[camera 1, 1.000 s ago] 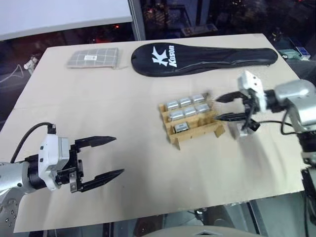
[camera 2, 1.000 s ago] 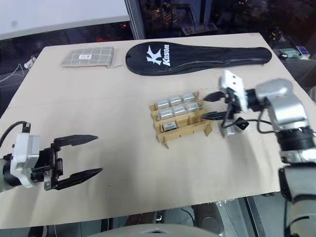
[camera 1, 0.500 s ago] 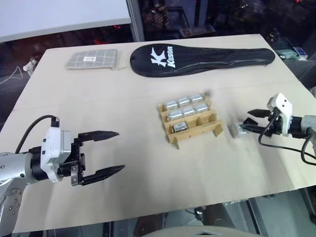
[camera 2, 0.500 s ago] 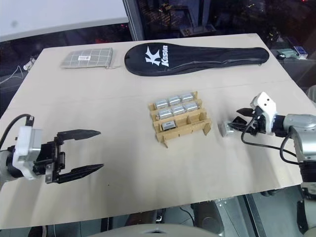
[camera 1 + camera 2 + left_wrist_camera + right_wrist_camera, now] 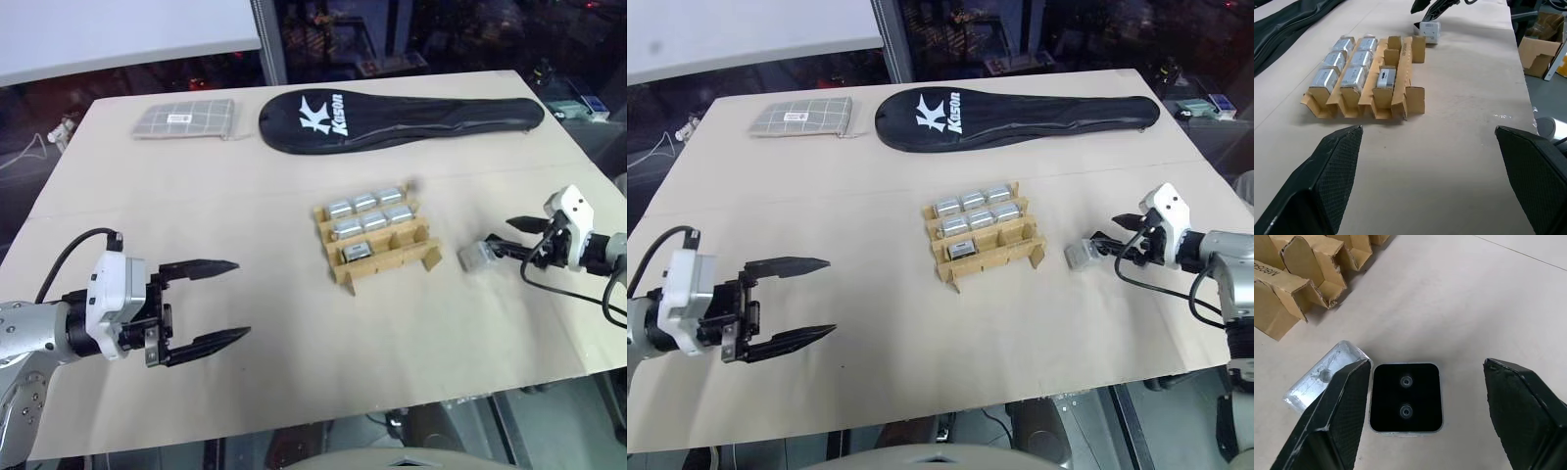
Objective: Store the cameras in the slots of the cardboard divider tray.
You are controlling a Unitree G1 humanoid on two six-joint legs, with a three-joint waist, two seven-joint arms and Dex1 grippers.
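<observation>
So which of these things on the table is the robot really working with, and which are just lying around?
Part of the job:
- cardboard divider tray, seven cameras already in its slots
- loose camera on the table, right gripper open around it

Just lying about:
- black racket cover
- grey checked pouch
- left gripper, open, away from the tray

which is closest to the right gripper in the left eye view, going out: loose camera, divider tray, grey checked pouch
1. Loose camera: on the table right at the tips of the open right gripper.
2. Cardboard divider tray: further toward the table's middle.
3. Grey checked pouch: at the far left corner.
</observation>
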